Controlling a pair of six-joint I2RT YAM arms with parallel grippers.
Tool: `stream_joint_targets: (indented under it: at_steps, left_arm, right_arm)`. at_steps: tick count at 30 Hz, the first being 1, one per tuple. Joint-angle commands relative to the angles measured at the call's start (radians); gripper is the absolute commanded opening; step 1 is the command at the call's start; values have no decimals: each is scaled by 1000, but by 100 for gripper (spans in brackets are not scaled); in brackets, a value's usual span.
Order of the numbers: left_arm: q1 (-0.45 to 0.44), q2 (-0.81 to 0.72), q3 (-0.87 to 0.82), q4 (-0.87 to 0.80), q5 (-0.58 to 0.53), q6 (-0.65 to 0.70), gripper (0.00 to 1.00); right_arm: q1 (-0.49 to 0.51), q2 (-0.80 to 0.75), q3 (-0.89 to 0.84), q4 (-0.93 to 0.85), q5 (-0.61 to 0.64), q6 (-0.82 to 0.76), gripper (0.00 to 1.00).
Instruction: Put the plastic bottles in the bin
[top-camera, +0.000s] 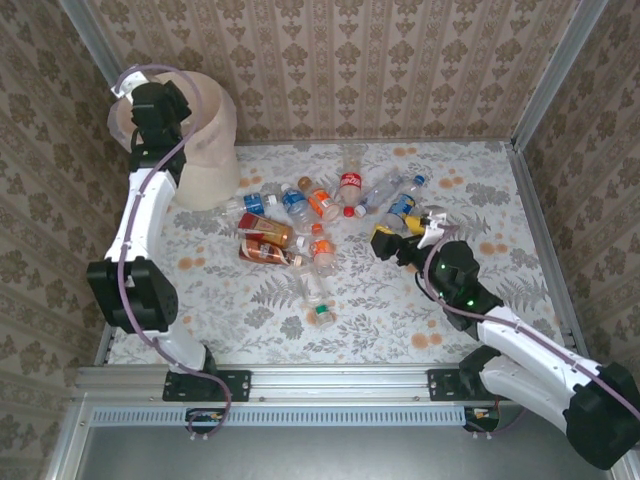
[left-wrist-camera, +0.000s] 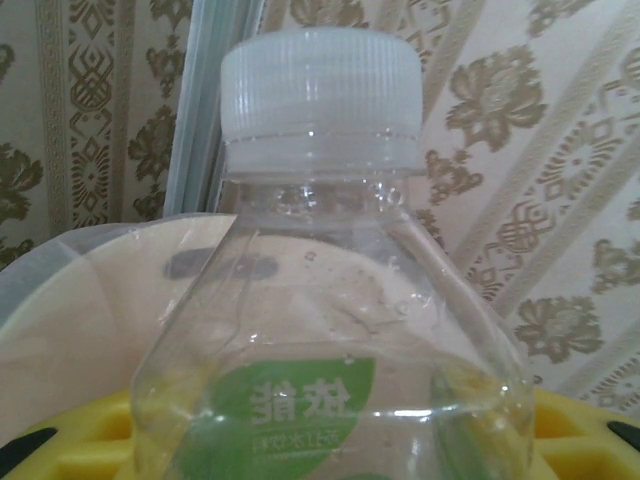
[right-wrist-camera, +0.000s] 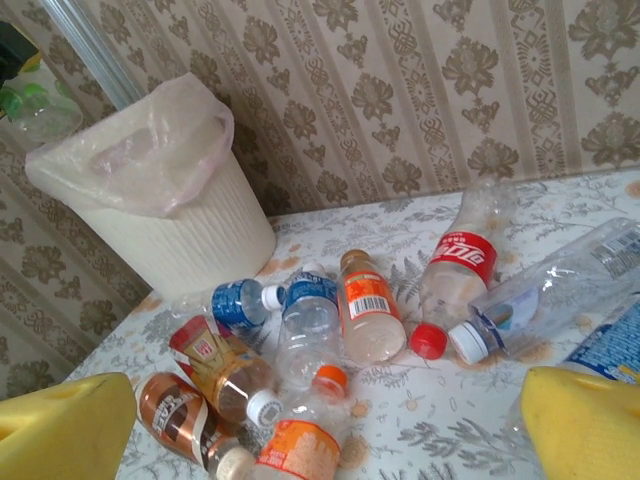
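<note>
My left gripper (top-camera: 160, 105) hangs over the cream bin (top-camera: 205, 150) at the far left. It is shut on a clear bottle (left-wrist-camera: 320, 300) with a white cap and green label, whose yellow pads show either side. The bin's bag-lined rim (left-wrist-camera: 100, 290) lies right behind the bottle. Several plastic bottles (top-camera: 300, 215) lie in a heap mid-table, among them a red-label one (right-wrist-camera: 460, 260) and an orange-label one (right-wrist-camera: 368, 310). Right of the heap, my right gripper (top-camera: 408, 232) stands open, well above the table. Its yellow fingers (right-wrist-camera: 60, 430) frame the pile, holding nothing.
A green-capped bottle (top-camera: 318, 300) lies apart toward the near edge. A blue-label bottle (top-camera: 403, 207) lies just beyond my right gripper. Patterned walls close in the table at the back and both sides. The bin (right-wrist-camera: 170, 210) stands in the far left corner.
</note>
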Motion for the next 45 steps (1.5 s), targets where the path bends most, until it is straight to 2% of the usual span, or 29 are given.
stream_joint_targets:
  at_steps: [1,3,9,13,18,23,26,28,34,38,45]
  left_arm:
    - [27,48,70,-63,-38,-24,52]
    - [30,75,108,-115,-59,-24,53]
    - [34,160,242,-349,-222,-63,55]
    - [46,211,317,-451,-262,-85,56]
    - [49,274,412,-543,-307,-100,64]
    - [50,309,480,-568,-253,-103,78]
    - [48,315,508,-594,-243,-128,91]
    - [48,307,507,-594,-226,-140,94]
    - [47,286,505,-556,-104,-135,100]
    - [30,263,509,-540,-52,-115,100]
    - [-37,154,406,-487,11,-122,100]
  right_arm:
    - [5,-33,76,-201,22,-54,100]
    - [5,-27,113,-289,27,-63,100]
    - [6,1,115,-271,-18,-49,100]
    - [5,34,133,-282,-30,-32,100]
    - [5,60,173,-353,29,-10,100]
    - [3,50,162,-351,79,0,100]
    - [1,43,160,-368,76,-6,100]
    - [-1,42,162,-381,86,-8,100]
    - [-3,25,121,-341,172,36,100]
    - [-7,-8,57,-253,163,33,100]
    - [-7,-6,64,-305,175,33,100]
